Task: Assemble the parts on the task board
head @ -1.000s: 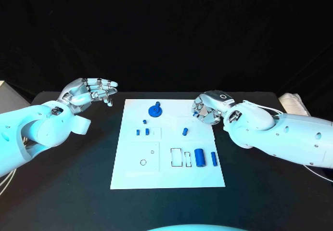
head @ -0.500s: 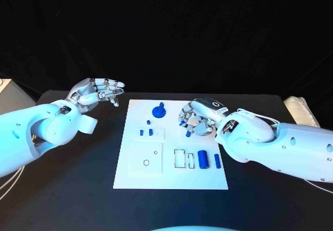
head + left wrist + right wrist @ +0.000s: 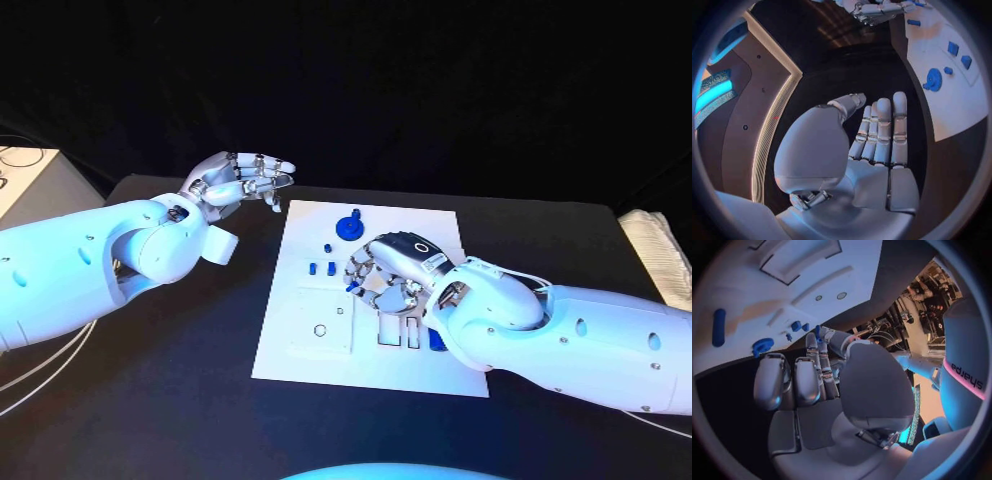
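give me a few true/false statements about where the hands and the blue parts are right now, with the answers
1. The right hand is over the task board. True.
2. The left hand holds a blue part. False: it holds nothing and is off the board's far left corner.
3. A round blue part with a knob stands near the board's far edge. True.
4. Every blue part lies on the black table beside the board. False: most that show, like the two small blue parts, are on the board, and one is in the right hand.
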